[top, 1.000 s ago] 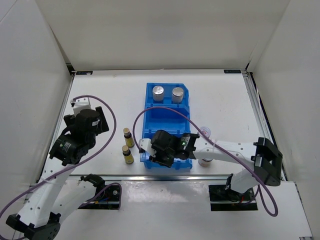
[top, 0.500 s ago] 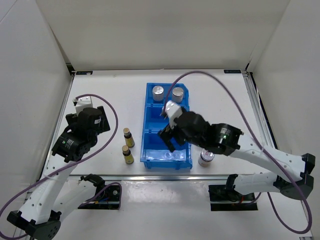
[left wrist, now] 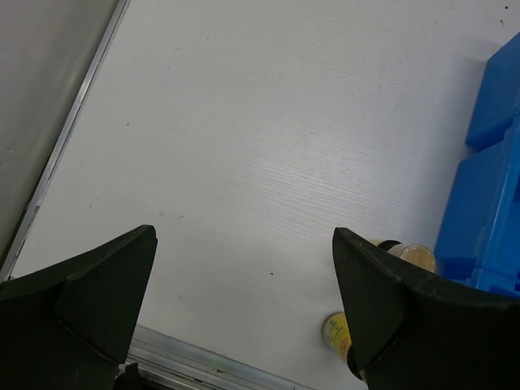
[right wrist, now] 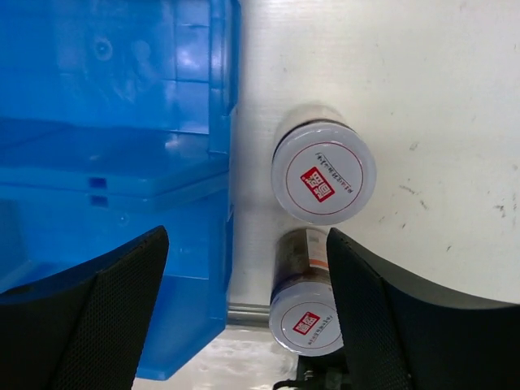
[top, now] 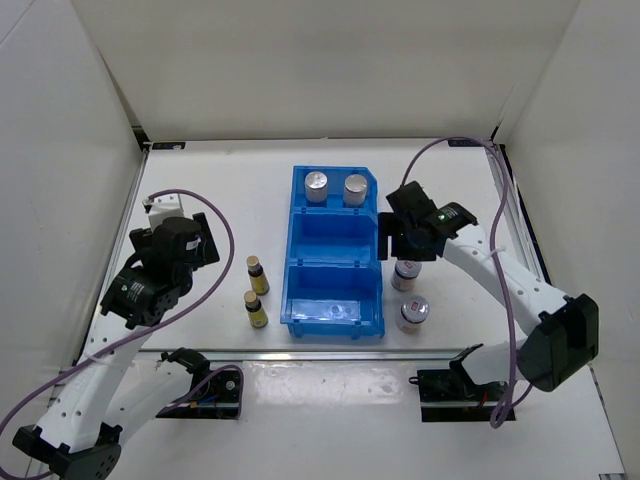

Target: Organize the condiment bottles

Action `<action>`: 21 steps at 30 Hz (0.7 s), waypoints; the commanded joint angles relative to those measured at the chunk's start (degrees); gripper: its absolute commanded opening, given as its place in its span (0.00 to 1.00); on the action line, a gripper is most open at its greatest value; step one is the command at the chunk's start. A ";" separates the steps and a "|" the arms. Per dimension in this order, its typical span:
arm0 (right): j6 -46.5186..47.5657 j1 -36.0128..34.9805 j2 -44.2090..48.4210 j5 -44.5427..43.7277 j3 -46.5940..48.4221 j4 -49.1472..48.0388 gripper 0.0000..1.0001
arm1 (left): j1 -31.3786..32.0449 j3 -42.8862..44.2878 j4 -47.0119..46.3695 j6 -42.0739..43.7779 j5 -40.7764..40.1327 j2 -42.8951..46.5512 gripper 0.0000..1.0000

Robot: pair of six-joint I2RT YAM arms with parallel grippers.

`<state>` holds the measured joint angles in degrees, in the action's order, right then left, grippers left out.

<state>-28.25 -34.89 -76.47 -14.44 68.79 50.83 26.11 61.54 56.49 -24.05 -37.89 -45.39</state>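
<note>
The blue plastic bin [top: 331,262], smooth and glossy and divided into three rectangular compartments, is seen at the centre of the top view. Two tall shakers [top: 316,186] with round brushed-silver caps are stood side by side in its uppermost compartment.

On the matt white table [top: 220,190], just right of the bin wall, two short cylindrical jars are set one above the other in the frame, close together. The upper jar [top: 405,273] and the lower jar [top: 412,313] are each topped by a flat, pale, circular lid printed with a small red square; a dark body can be made out under the lid of the lower one in the right wrist view.

The right gripper [top: 405,235] is held above the upper jar; its black, finely meshed fingers [right wrist: 89,309] are spread wide and nothing is gripped.

To the left of the bin, apart from it, the upper amber bottle [top: 257,272] and the lower amber bottle [top: 255,308] are stood upright; both are tiny, tan-capped and yellow-labelled.

The left gripper [left wrist: 242,236] is seen at the left of the top view, over faintly grained tabletop; its smooth black wedge-shaped fingers are parted wide, with nothing between them.
</note>
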 commanded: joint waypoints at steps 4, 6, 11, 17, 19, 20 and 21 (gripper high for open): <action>-6.37 5.88 -4.73 1.16 -0.23 1.82 0.80 | 0.26 0.07 -0.94 -0.38 0.54 0.74 1.00; -6.99 6.76 -5.97 1.17 -0.24 1.82 0.78 | 0.26 0.07 -0.94 -0.38 0.54 0.74 1.00; -6.99 7.91 -9.57 2.65 -1.90 -0.54 0.78 | 0.26 0.07 -0.94 -0.38 1.06 0.74 1.00; -7.60 8.43 -13.53 3.27 -1.91 -0.55 0.70 | 0.26 0.07 -0.94 -0.38 1.06 0.74 1.00; -7.61 8.44 -13.53 2.75 -2.43 -1.08 0.66 | 0.26 0.07 -0.94 -0.38 1.06 0.74 1.00; -8.13 8.96 -13.53 2.75 -2.44 -1.08 0.65 | 0.26 0.07 -0.94 -0.38 1.06 0.74 1.00; -8.14 8.97 -13.53 2.75 -2.44 -1.08 0.63 | 0.26 0.07 -0.94 -0.38 1.06 0.74 1.00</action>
<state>-34.59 -26.57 -89.71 -12.01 67.18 50.78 26.11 61.54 56.49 -24.05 -37.04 -45.17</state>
